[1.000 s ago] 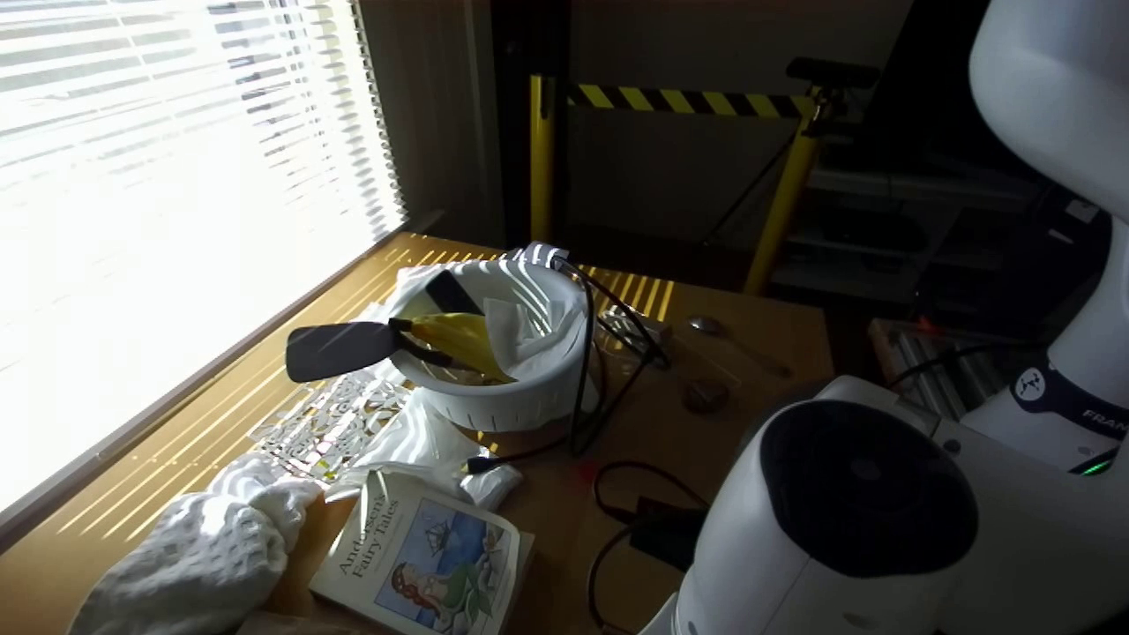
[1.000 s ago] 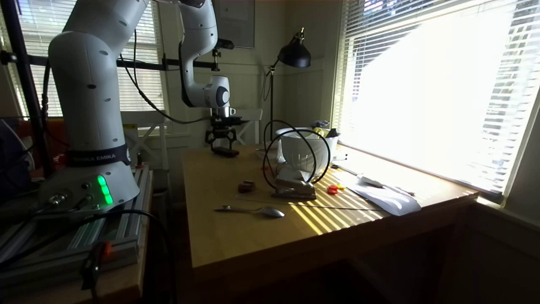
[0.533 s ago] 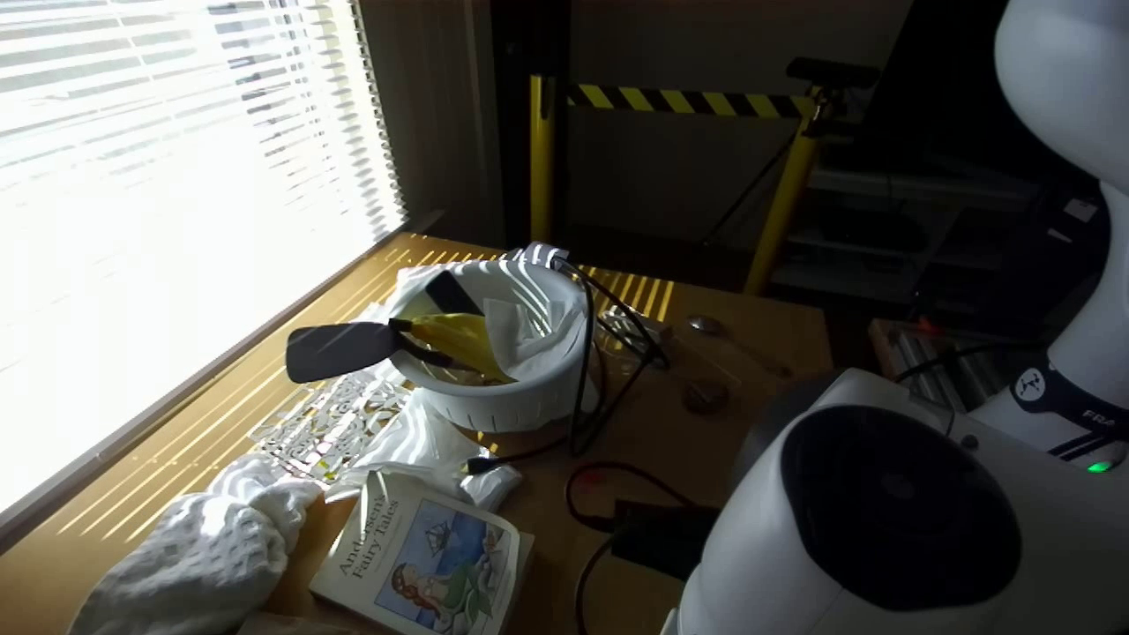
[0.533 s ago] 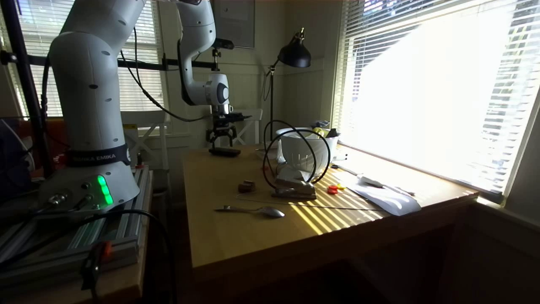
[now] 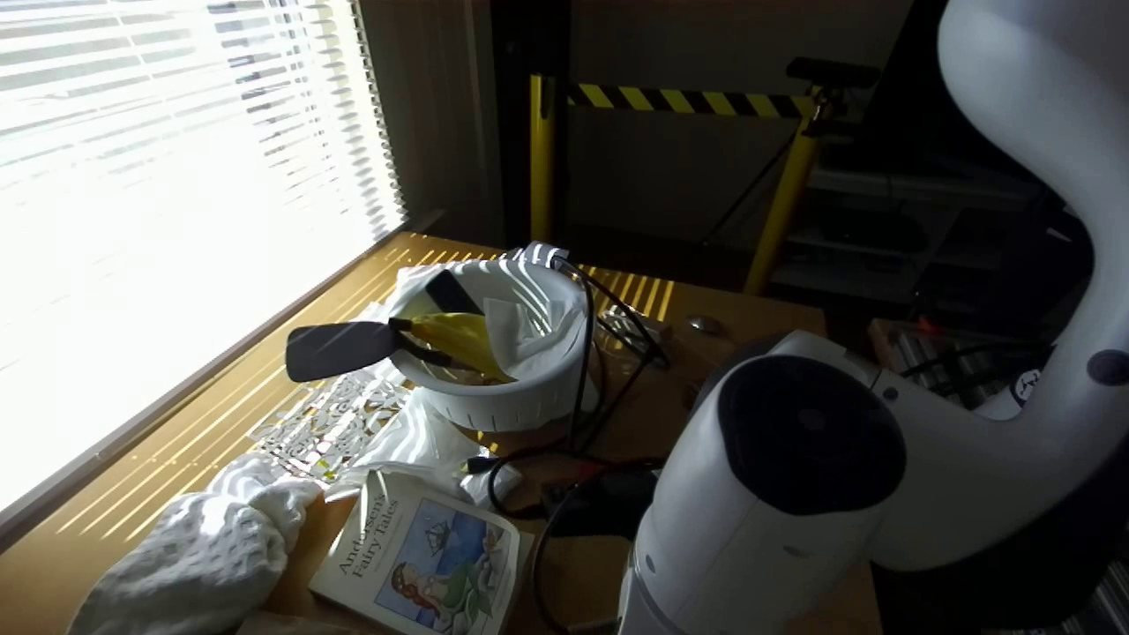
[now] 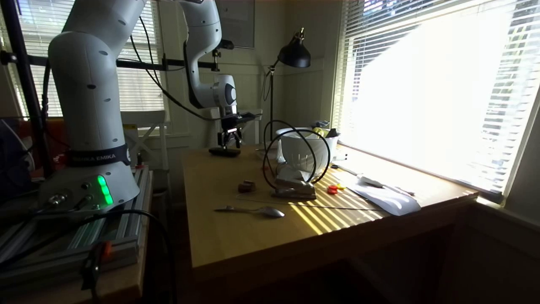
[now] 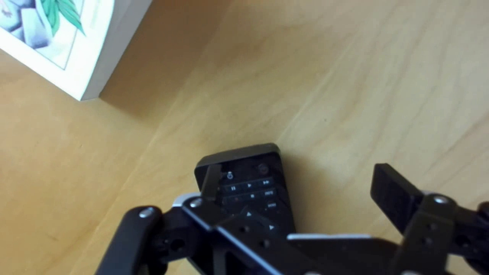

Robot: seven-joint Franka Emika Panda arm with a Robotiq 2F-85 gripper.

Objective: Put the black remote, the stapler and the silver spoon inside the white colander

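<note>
My blocky black fingers (image 7: 395, 193) stood apart, one over the flat black plastic remote (image 7: 254, 187), lower centre — shifting left before closing seemed wise.

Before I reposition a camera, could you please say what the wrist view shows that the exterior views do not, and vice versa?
Only the wrist view: legible button symbols on the black remote, and the screw heads on the open gripper.

Only the exterior views: the white colander and silver spoon, in both exterior views; a black lamp, in an exterior view.

Shared: the remote and gripper, each in an exterior view too; the wooden table; the Andersen's Fairy Tales book, just its corner in the wrist view.
</note>
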